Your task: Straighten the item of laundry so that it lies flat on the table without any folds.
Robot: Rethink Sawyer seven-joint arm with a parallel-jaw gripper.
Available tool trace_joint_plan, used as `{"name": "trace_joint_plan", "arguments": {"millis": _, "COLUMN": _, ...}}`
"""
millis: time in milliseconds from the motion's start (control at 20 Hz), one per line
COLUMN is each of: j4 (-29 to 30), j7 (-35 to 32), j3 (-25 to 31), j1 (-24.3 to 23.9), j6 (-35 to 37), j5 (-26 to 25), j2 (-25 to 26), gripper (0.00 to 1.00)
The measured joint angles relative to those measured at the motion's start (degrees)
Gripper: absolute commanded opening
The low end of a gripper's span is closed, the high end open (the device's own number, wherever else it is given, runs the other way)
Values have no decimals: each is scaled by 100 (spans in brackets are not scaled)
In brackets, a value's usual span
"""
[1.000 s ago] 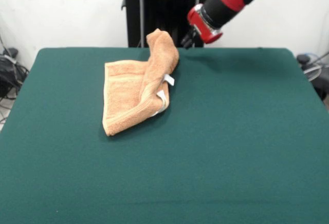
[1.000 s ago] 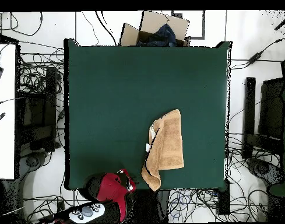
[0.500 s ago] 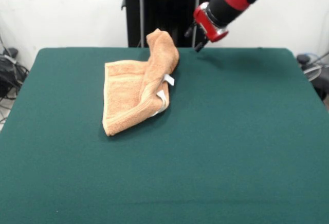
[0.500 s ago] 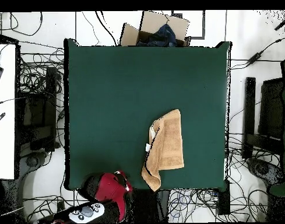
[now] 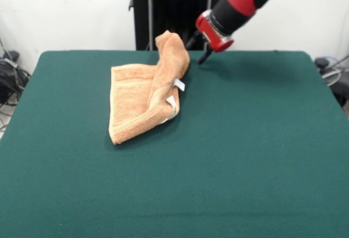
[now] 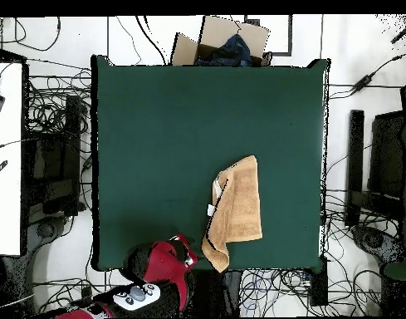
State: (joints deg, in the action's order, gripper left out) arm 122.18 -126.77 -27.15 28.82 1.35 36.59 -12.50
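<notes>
Front view shows you the peach towel (image 5: 147, 99) crumpled on the green desk (image 5: 245, 156), one side folded over itself and humped up at the far edge, white tags (image 5: 179, 84) showing. Your pincer (image 5: 196, 49) hangs just beside that hump, not touching it, fingers wide open and holding nothing.

I see a plain peach-orange towel (image 5: 144, 99) with paler hemmed borders and 2 small white tags (image 5: 179, 84) on a plain dark green table (image 5: 245, 156), under my red and black arm (image 5: 240, 0) with its black gripper (image 5: 195, 49).
</notes>
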Motion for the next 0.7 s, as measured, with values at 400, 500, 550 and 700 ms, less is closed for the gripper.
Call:
{"name": "trace_joint_plan", "arguments": {"millis": 400, "j4": -1, "j7": 0, "j3": 37, "j1": -186, "j6": -237, "j5": -142, "j2": 67, "gripper": 100}}
{"name": "trace_joint_plan", "arguments": {"millis": 500, "j4": 0, "j7": 0, "j3": 38, "j1": -217, "j6": -237, "j5": -199, "j2": 65, "gripper": 100}}
{"name": "trace_joint_plan", "arguments": {"millis": 550, "j4": 2, "j7": 0, "j3": 37, "j1": -258, "j6": -237, "j5": -272, "j2": 63, "gripper": 100}}
{"name": "trace_joint_plan", "arguments": {"millis": 700, "j4": 7, "j7": 0, "j3": 38, "j1": -338, "j6": -257, "j5": -408, "j2": 62, "gripper": 100}}
